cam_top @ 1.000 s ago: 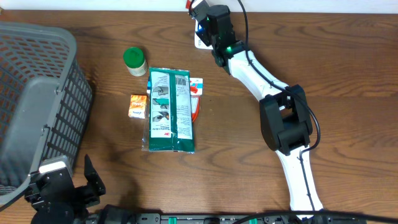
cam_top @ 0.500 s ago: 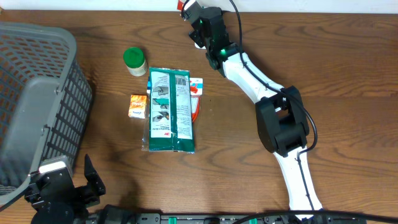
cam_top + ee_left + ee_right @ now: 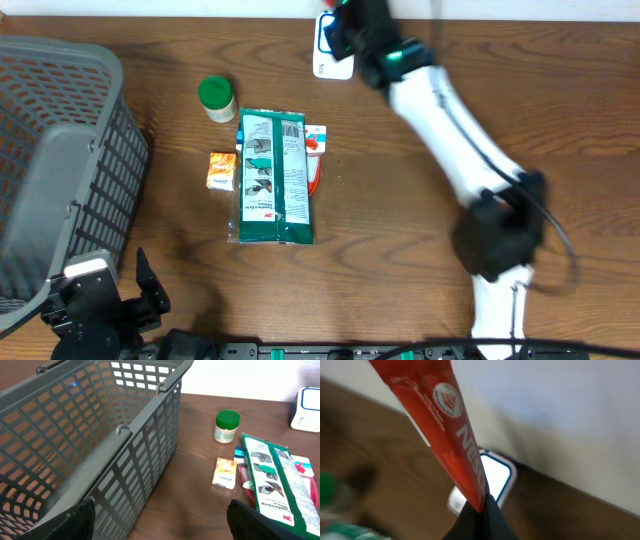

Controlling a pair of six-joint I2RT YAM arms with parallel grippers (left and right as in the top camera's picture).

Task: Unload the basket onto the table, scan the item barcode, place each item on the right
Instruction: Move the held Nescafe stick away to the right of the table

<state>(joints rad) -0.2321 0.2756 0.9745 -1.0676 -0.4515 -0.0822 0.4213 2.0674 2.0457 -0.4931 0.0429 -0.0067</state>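
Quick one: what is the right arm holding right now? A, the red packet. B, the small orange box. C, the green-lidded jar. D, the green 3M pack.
A: in the right wrist view the right fingers are shut on the end of the red packet, with the scanner behind it.
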